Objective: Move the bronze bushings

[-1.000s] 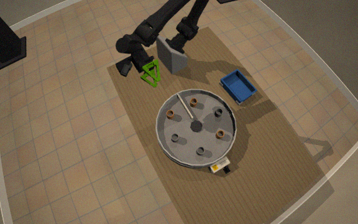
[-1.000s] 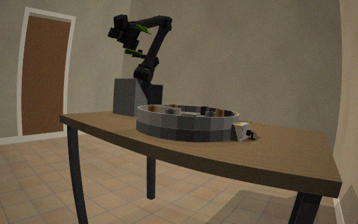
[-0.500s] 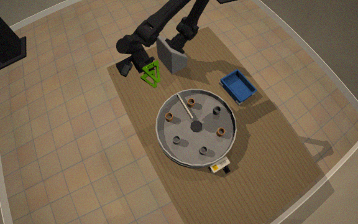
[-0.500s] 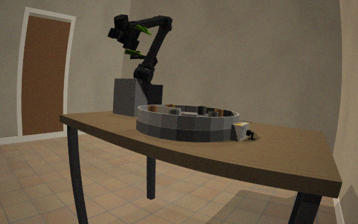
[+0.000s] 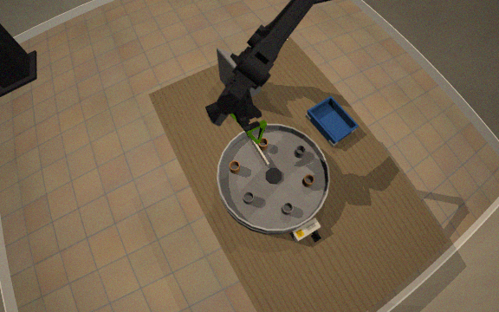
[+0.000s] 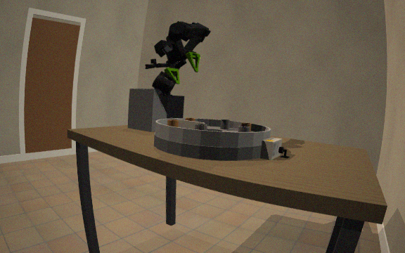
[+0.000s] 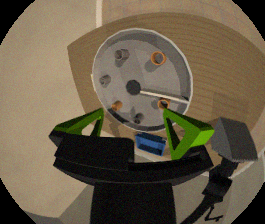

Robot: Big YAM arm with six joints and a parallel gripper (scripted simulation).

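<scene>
The grey turntable (image 5: 275, 195) (image 6: 211, 138) (image 7: 143, 70) stands in the middle of the wooden table. On it are three bronze bushings (image 5: 235, 165) (image 5: 263, 143) (image 5: 308, 179) and three grey bushings (image 5: 300, 151) (image 5: 248, 198) (image 5: 288, 208). The wrist view also shows the bronze bushings (image 7: 157, 58) (image 7: 118, 104) (image 7: 163, 103). The blue crate (image 5: 333, 119) (image 7: 151, 143) is empty, to the turntable's right at the back. My gripper (image 5: 249, 130) (image 6: 183, 67) (image 7: 133, 111) has green fingers, is open and empty, and hangs high above the turntable's rear edge.
A white bar (image 5: 261, 153) runs from the turntable's hub (image 5: 274, 176) to its rim. A small box with a yellow label (image 5: 306, 231) (image 6: 272, 145) sits at the turntable's front. The arm's grey pedestal (image 5: 225, 65) (image 6: 143, 109) stands behind it.
</scene>
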